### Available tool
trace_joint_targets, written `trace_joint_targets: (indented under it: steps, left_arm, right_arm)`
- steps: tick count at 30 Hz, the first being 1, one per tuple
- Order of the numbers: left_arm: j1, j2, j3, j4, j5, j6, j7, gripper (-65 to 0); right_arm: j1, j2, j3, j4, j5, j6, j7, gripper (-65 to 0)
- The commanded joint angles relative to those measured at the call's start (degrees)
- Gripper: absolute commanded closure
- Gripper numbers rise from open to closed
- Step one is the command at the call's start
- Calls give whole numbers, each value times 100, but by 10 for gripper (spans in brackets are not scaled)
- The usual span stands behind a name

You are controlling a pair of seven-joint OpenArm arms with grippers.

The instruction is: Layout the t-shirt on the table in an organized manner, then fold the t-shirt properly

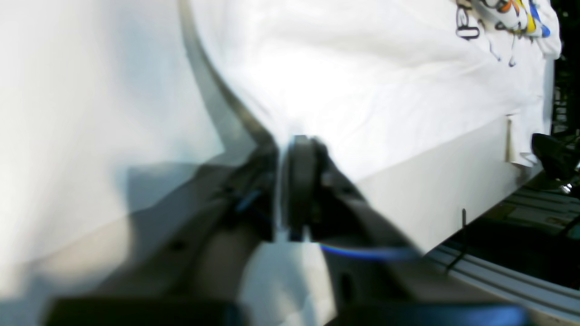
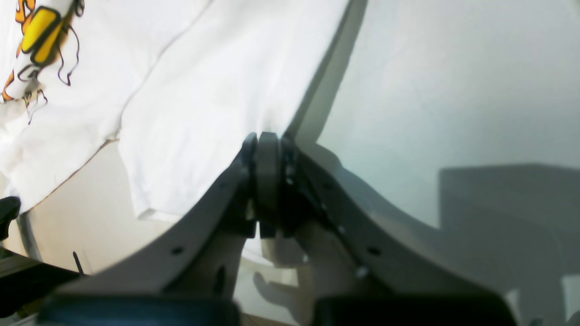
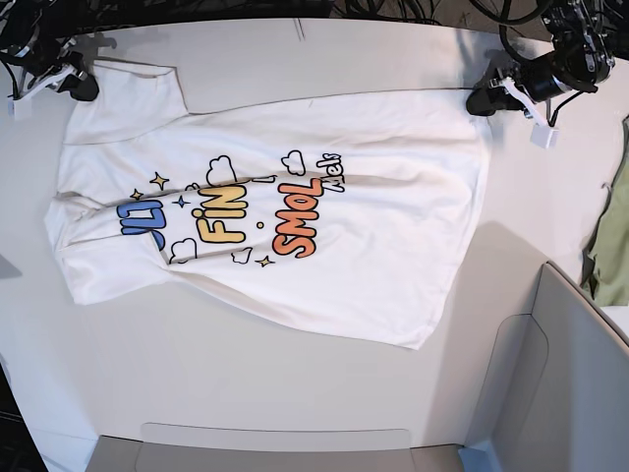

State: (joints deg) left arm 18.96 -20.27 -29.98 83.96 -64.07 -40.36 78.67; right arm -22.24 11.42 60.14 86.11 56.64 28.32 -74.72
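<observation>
The shirt (image 3: 275, 211) lay spread print-up across the far half of the desk (image 3: 295, 393), stretched between the two far corners, with its near side rumpled and slanting toward the middle. The left gripper (image 1: 297, 181) had its jaws clamped on the shirt's edge at the far right corner. The right gripper (image 2: 267, 176), jaws together on the cloth, held the far left corner.

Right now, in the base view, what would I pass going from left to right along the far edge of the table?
Right gripper → t-shirt → left gripper → bare table.
</observation>
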Motion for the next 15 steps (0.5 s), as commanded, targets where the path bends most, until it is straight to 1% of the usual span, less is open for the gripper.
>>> trace_joint_targets:
  steps: [1,6,9,13,15]
  left_arm:
    - [7,-43,22,21,293,36,133,0]
    - [-2,-69,-22,21,293,36,133,0]
    - [25,-131,-31,30,284,36,133,0]
    - [130,-228,-48,39,267,36,133,0]
    - [262,-237,-312,267,258,36,133,0]
  right_arm:
    - [-75,67,12,27,-288,-14,-269,0]
    - [-75,67,56,27,-288,-14,-286,0]
    - [-101,216,65,115,-288,-14,-295,0]
    - [-356,243,74,633,-183,-14,-286,0]
    - [-550,243,74,941,-16,-14,-278,0]
